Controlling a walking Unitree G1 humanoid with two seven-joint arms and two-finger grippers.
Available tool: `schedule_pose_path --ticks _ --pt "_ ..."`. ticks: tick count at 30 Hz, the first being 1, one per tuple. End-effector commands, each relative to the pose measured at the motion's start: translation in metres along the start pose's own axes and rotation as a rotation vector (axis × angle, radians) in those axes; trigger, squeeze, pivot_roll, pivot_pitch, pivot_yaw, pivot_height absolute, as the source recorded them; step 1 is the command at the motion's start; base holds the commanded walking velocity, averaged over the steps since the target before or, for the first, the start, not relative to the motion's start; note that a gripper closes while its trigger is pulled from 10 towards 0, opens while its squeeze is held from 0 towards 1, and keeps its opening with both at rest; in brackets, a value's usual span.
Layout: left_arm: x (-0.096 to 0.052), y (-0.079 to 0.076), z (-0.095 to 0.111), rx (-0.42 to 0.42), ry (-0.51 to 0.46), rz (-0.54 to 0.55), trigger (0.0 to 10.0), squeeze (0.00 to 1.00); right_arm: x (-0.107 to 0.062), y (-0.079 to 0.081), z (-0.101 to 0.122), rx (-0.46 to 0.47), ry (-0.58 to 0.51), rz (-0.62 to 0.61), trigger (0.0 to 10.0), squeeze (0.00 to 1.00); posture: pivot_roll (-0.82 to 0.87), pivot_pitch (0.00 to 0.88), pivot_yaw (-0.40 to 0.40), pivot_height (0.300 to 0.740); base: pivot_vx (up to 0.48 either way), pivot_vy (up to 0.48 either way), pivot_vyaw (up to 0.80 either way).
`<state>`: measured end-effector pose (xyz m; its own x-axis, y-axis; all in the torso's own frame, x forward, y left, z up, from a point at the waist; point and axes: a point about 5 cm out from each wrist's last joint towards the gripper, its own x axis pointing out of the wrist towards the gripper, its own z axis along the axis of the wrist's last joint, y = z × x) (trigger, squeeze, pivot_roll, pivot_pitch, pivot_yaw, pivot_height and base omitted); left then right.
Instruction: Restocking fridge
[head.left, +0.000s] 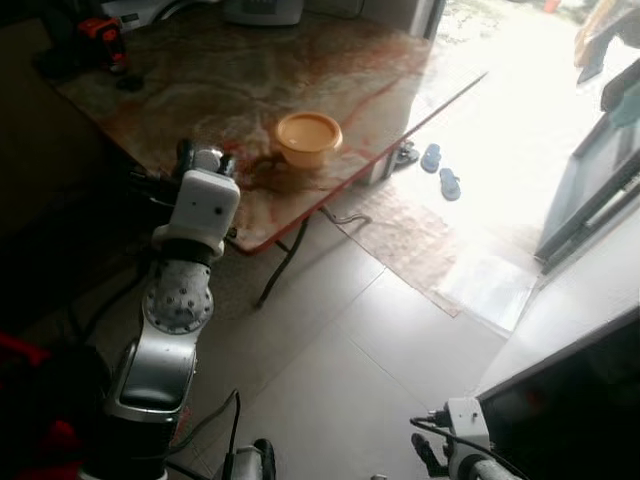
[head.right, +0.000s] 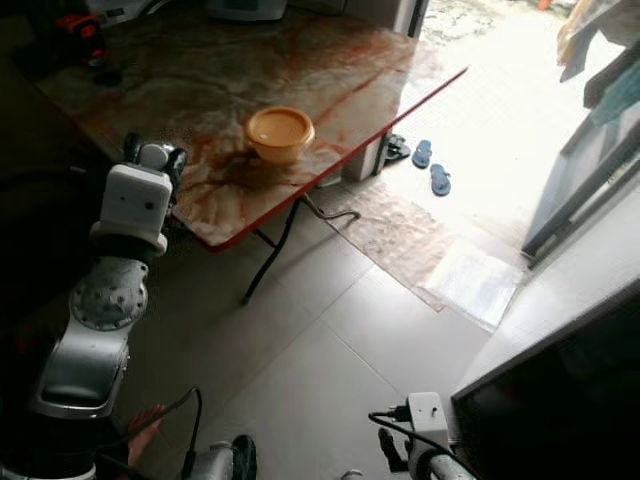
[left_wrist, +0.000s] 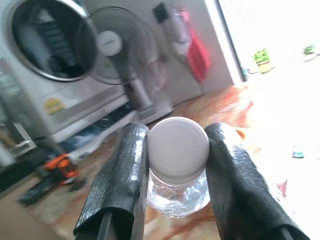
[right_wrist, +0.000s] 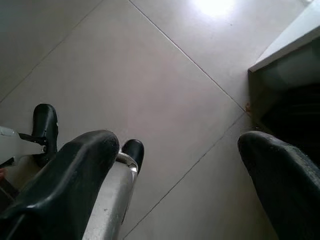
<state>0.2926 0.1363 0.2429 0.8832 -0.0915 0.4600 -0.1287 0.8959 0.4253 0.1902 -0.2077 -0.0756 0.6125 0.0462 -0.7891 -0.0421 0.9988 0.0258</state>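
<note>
With the left end effector (left_wrist: 175, 170) closed on the white-capped clear jar (left_wrist: 178, 165) at the counter (head.left: 330, 80) edge, left of frame, and the idle right end effector (right_wrist: 180, 185) spread empty, the smooth jar could be dropped if squeezed unevenly.

Marble-patterned table (head.left: 200, 80) bearing orange bowl (head.left: 307, 136)

A lived-in home is showing here: a washing machine (left_wrist: 45, 65) and a standing fan (left_wrist: 117, 50) are sitting behind a marble-patterned worktop (head.left: 200, 80). Blue slippers (head.left: 440, 172) are lying by the sunlit doorway on the tiled floor (head.left: 330, 370).
</note>
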Motion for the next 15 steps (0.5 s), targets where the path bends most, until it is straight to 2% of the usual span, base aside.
schedule_pose_path --ticks 1,9,14,15 --pt "0.0000 0.0020 0.0031 0.007 -0.023 -0.003 10.0 0.00 0.0008 0.0019 0.0015 0.015 -0.003 0.001 10.0 0.00 0.03 0.156 -0.060 0.740 0.000 0.000 -0.80" --pt "0.0007 0.0004 0.0030 0.030 -0.027 -0.028 10.0 0.00 0.0011 0.0036 0.0009 0.023 -0.004 -0.001 10.0 0.00 0.03 0.154 -0.053 0.740 0.000 0.000 -0.80" --pt "-0.0007 -0.0039 -0.0019 0.049 -0.022 -0.065 10.0 0.00 0.0014 0.0062 -0.0010 0.031 0.001 -0.005 10.0 0.00 0.04 0.142 -0.036 0.740 0.000 0.000 0.00" --pt "0.0002 -0.0040 -0.0019 0.050 -0.024 -0.069 10.0 0.00 0.0015 0.0069 -0.0014 0.037 0.002 -0.008 10.0 0.00 0.04 0.131 -0.027 0.740 0.000 0.000 -0.80"
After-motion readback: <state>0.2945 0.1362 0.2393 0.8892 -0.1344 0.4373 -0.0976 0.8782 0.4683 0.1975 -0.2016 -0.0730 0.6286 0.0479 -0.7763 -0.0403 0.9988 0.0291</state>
